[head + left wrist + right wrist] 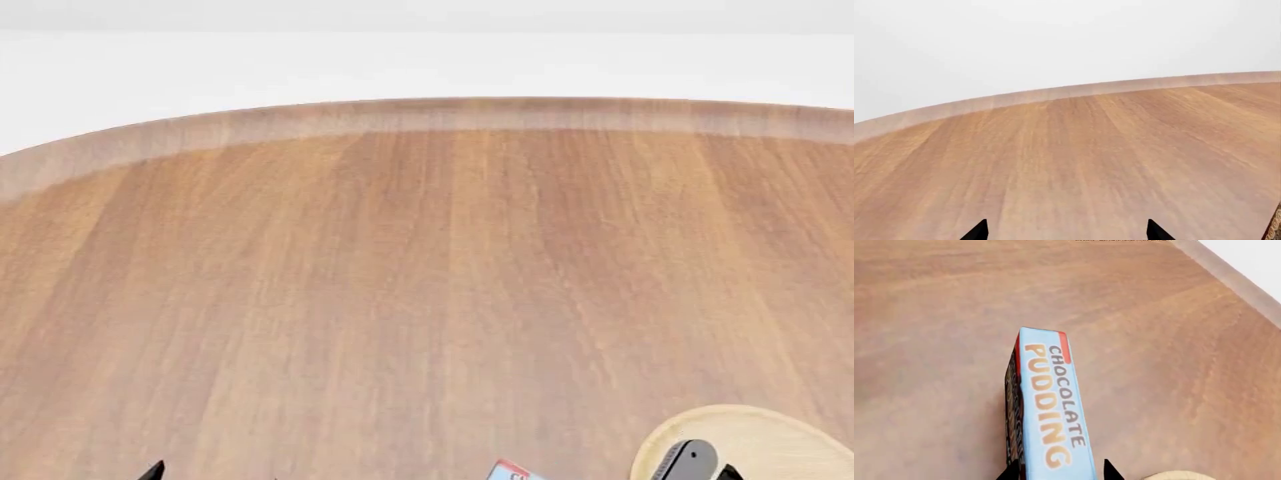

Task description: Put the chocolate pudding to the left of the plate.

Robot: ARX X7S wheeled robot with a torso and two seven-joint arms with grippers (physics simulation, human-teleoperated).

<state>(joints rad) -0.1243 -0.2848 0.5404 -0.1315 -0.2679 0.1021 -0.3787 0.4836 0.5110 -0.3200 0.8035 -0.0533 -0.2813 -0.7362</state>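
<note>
The chocolate pudding (1054, 410) is a narrow carton with a light blue lettered top, a red corner and a dark brown side. In the right wrist view it runs lengthwise away from the camera over the table. My right gripper (1059, 471) is shut on its near end, one fingertip (1009, 473) on each long side. Whether the carton touches the table I cannot tell. The plate (767, 432), a pale wood disc, lies just right of the carton's red corner (511, 472) in the head view. My left gripper (1067, 231) is open over bare wood.
The round wooden table's far edge (427, 112) curves across the back. A grey part of my right arm (685, 462) overlaps the plate's near-left rim. A dark brown sliver (1274, 227) shows at the left wrist view's corner.
</note>
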